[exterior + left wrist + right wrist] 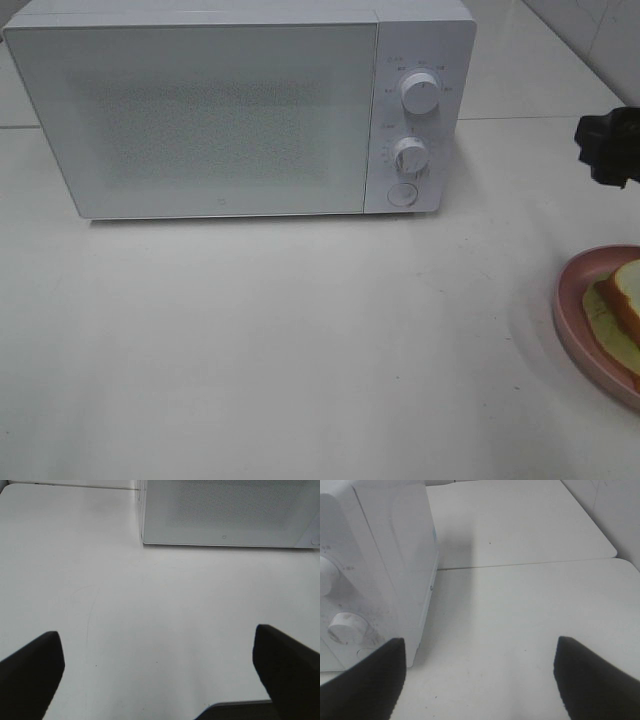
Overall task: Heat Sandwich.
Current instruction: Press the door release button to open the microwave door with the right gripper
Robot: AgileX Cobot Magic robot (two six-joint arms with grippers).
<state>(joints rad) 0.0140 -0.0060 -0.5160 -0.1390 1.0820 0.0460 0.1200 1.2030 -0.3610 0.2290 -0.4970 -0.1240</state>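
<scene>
White tabletop (250, 340), microwave (200, 110) at the back, door closed. Sandwich (628, 292) sits on pink plate (570, 285) at right edge, partly cut off. Left gripper (160, 675) jaws wide apart, empty; right gripper (480, 680) likewise, beside microwave's knob end

My left hand (155, 635) hangs with its jaws spread wide, gripping nothing. My right hand (480, 642) is spread much the same, empty too, raised and tipped downward.
</scene>
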